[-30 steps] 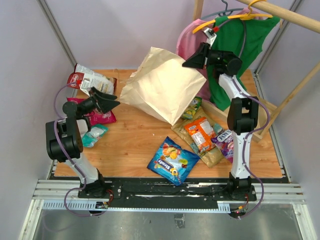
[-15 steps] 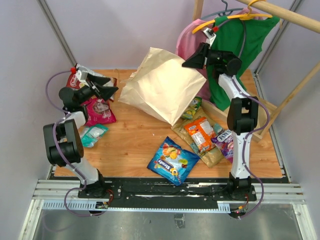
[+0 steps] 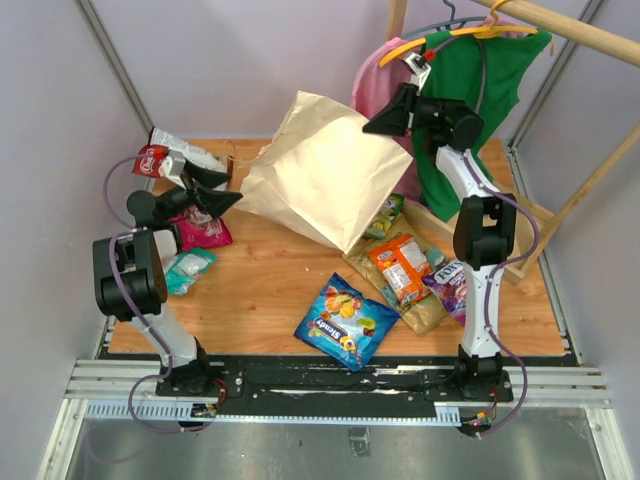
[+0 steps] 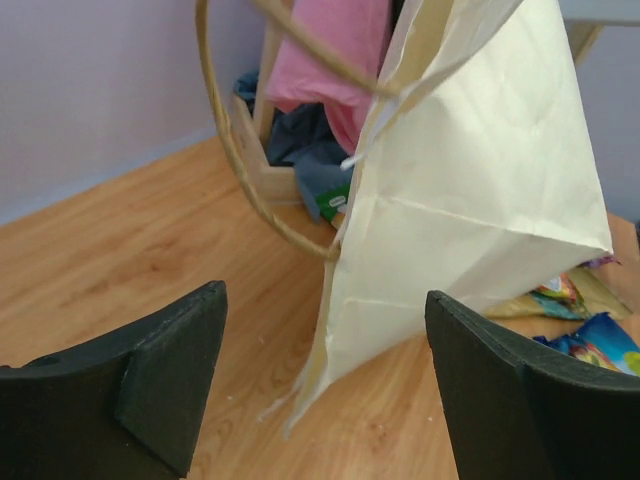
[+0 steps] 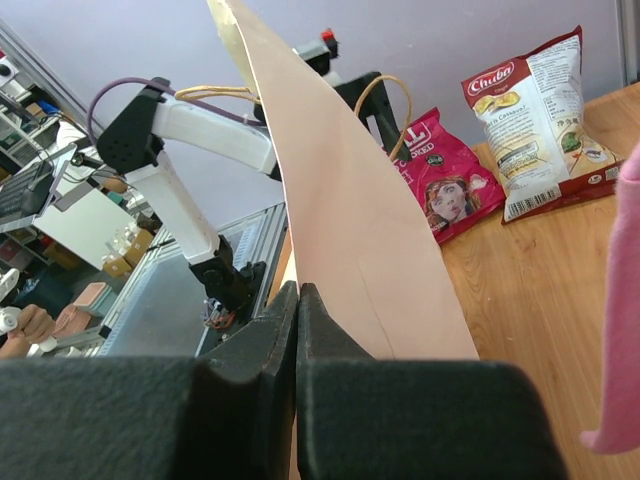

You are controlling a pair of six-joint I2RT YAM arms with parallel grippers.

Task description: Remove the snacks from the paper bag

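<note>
Overhead view, left to right. A red-white packet (image 3: 175, 158) is lying at ten o'clock on the table (image 3: 260, 290), with a magenta packet (image 3: 200, 228) and a teal packet (image 3: 188, 268) lying toward nine o'clock. The left gripper (image 3: 220, 188) is hovering just beside the mouth edge of the paper bag (image 3: 330, 170), its jaws standing wide apart and gripping nothing. The bag is hanging tilted at twelve o'clock, lifted off the table. A blue packet (image 3: 348, 322) is lying at six o'clock. Green (image 3: 385, 215), orange (image 3: 400, 265), tan (image 3: 425, 305) and purple (image 3: 452, 285) packets are lying together at four o'clock, outside the bag. The right gripper (image 3: 373, 126) is pinching the bag's upper corner at one o'clock, in front of a pink shirt (image 3: 372, 85) and a green shirt (image 3: 480, 95).

Left wrist view. The left gripper (image 4: 325, 330) is showing both fingers (image 4: 170, 380) spread, with the bag (image 4: 480, 180) and its loop handle (image 4: 240, 170) lying beyond them. The overhead view is not showing this handle clearly.

Right wrist view. The right gripper (image 5: 297, 330) is showing its jaws closed flat on the bag's paper edge (image 5: 350, 240), a contact too small to judge from overhead.
</note>
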